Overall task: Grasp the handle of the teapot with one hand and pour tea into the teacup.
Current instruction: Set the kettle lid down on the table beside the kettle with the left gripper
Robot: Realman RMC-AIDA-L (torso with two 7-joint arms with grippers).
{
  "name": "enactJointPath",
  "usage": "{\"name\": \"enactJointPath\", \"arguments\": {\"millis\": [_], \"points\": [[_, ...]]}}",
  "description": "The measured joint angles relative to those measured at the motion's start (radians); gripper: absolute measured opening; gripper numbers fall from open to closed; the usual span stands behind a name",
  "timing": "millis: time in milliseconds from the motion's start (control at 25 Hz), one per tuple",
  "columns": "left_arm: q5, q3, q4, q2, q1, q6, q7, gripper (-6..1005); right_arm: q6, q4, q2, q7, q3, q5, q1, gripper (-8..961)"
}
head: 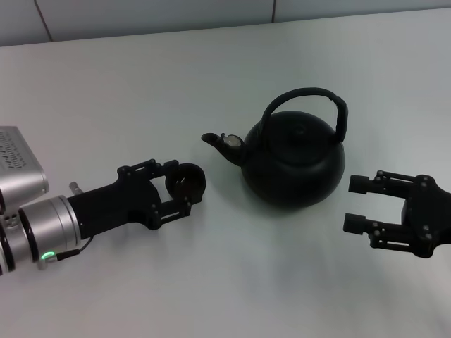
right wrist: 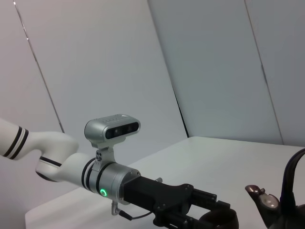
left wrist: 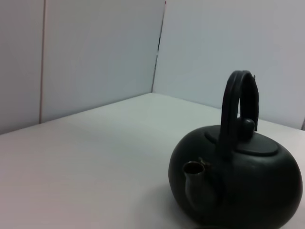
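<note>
The matte-black teapot (head: 292, 165) stands upright in the middle of the white table, its spout (head: 222, 141) pointing toward my left arm and its arched handle (head: 310, 95) up. Just off the spout, my left gripper (head: 177, 188) holds the small dark teacup (head: 190, 179), low over the table. My right gripper (head: 358, 205) hovers open beside the teapot's other side, level with its belly and apart from it. The left wrist view looks at the teapot (left wrist: 248, 186) and handle (left wrist: 238, 100) from spout side. The right wrist view shows the left gripper (right wrist: 209, 214) with the teacup (right wrist: 222, 220).
The white table (head: 211, 63) runs back to a pale panelled wall (head: 141, 14). The left arm's silver wrist camera (head: 17, 158) sits at the left edge of the head view.
</note>
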Motion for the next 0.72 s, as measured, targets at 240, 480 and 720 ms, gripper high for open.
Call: {"name": "enactJointPath", "arguments": {"millis": [240, 480, 720], "points": [[-0.001, 0.009, -0.008, 0.000, 0.003, -0.004, -0.001, 678, 0.000, 0.000, 0.000, 0.000, 0.000, 0.001, -0.001, 708], [-0.001, 0.013, -0.022, 0.000, 0.000, -0.004, 0.000, 678, 0.000, 0.000, 0.000, 0.000, 0.000, -0.001, 0.004, 709], [-0.001, 0.021, -0.027, 0.000, -0.001, -0.026, 0.001, 677, 0.000, 0.000, 0.000, -0.001, 0.000, -0.001, 0.006, 709]]}}
